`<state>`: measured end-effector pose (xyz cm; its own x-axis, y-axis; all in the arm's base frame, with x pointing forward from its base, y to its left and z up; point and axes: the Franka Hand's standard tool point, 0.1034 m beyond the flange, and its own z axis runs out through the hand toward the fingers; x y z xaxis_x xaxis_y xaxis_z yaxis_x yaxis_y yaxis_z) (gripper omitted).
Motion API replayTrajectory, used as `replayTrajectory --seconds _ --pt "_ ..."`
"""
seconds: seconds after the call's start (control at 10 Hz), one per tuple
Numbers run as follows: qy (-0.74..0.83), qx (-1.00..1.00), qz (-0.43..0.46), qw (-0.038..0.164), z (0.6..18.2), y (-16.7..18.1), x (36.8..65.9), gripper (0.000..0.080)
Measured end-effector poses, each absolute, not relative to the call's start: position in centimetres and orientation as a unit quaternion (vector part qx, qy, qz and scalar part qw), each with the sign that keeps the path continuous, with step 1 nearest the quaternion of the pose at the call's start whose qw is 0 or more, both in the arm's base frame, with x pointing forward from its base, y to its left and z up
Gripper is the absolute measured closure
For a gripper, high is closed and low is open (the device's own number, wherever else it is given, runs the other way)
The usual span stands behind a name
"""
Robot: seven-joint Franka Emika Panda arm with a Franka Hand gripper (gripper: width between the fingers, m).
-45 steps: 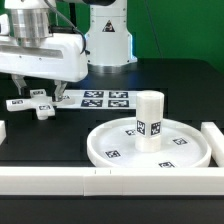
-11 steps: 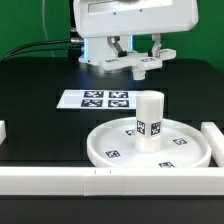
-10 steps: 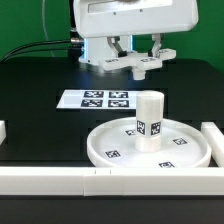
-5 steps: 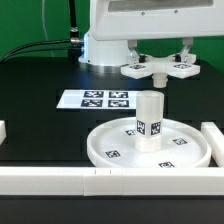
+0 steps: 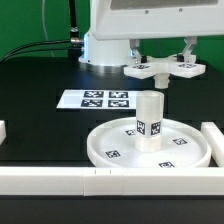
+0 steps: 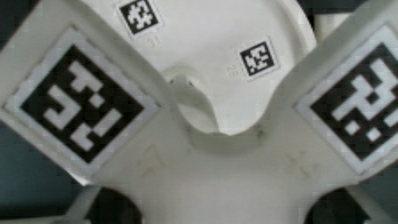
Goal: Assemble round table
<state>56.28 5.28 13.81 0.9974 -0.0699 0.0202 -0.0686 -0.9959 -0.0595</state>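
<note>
My gripper (image 5: 162,60) is shut on the white cross-shaped four-arm piece (image 5: 163,70) and holds it in the air, flat, tags upward. It hangs a little above and behind the short cylinder post (image 5: 150,120). The post stands upright in the middle of the large round rimmed disc (image 5: 110,150). In the wrist view the cross-shaped piece (image 6: 80,90) fills the picture with two large tags. My gripper (image 6: 217,205) grips its middle, with dark fingers (image 6: 111,205) at either side. Small tags of the disc (image 6: 258,57) show beyond it.
The marker board (image 5: 100,99) lies flat on the black table behind the disc. Long white border bars run along the front (image 5: 80,182), at the exterior view's right (image 5: 213,135) and at its left edge (image 5: 3,130). The robot's white base (image 5: 105,50) stands at the back.
The gripper has carried the cross-shaped piece toward the exterior view's right, from the table left of the marker board to above the post. In the last half second it barely shifted.
</note>
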Motion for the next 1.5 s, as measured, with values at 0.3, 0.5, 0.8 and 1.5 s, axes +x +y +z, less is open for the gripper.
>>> replayTrajectory --seconds 0.3,0.5,0.8,1.5 --pt "0.038 -0.999 -0.016 0.028 13.1 4.8 56.0 0.0357" --pt "0.036 -0.999 -0.016 0.026 12.6 4.1 55.7 0.0357" --pt "0.036 -0.999 -0.014 0.024 12.2 3.6 55.8 0.0357" --pt "0.031 -0.999 -0.003 0.020 10.6 3.9 55.4 0.0357"
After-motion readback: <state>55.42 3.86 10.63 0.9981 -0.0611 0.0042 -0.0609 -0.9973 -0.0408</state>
